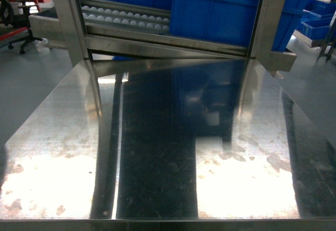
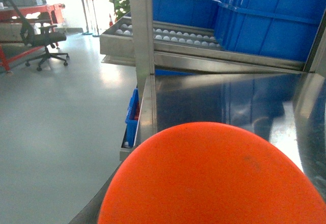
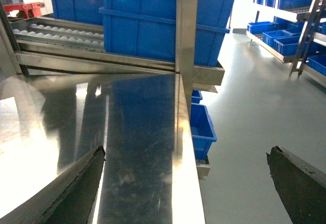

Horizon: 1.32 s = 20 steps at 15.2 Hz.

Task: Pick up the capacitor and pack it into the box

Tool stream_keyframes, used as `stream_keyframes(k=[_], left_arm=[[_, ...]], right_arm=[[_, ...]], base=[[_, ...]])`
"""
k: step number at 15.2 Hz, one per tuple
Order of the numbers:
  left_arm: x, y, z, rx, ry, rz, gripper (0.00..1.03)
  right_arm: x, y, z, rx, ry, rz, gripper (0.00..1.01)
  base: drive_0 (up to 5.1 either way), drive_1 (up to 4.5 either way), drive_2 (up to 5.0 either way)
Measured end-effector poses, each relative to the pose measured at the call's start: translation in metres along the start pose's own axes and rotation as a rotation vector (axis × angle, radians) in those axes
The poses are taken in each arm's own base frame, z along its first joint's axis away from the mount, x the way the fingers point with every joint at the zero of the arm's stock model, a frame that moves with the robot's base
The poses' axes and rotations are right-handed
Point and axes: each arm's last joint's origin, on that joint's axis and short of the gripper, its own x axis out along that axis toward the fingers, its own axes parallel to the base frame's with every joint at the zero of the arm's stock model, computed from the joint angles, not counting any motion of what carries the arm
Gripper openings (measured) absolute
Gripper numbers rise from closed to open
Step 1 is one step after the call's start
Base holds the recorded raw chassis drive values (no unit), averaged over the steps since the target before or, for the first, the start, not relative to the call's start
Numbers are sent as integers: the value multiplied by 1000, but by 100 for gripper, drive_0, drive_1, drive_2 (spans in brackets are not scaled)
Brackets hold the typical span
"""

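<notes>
Waiting over a bare steel worktop (image 1: pixel 157 163)

Right gripper (image 3: pixel 186 183) jaws stand wide apart at the worktop's right edge; the left jaws are partly closed on an orange dome (image 2: pixel 214 178).

The tabletop (image 1: pixel 157 189) is polished sheet metal, glossy enough to mirror the frame and bins, with fine scratches and dull smudged blotches toward its near edge. The upright posts (image 1: pixel 71 21) and the roller conveyor (image 1: pixel 123 18) behind it are brushed, satin-looking metal, while the blue bins (image 1: pixel 215 10) are smooth plastic with a faint sheen. The floor (image 2: pixel 51 122) is smooth grey with soft reflections, and the orange dome (image 2: pixel 214 178) close to the left wrist camera looks smooth and matt.
</notes>
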Motion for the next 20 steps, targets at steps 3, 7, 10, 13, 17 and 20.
stream_keyframes(k=[3,7,10,13,17,20], left_arm=[[0,0,0,0,0,0,43],[0,0,0,0,0,0,43],[0,0,0,0,0,0,43],[0,0,0,0,0,0,43],[0,0,0,0,-2,0,43],[0,0,0,0,-1,0,43]], right_arm=[[0,0,0,0,0,0,98],[0,0,0,0,0,0,98],[0,0,0,0,0,0,98],[0,0,0,0,0,0,98],[0,0,0,0,-3,0,98],[0,0,0,0,0,0,98]], base=[[0,0,0],[0,0,0],[0,0,0],[0,0,0],[0,0,0],[0,0,0]])
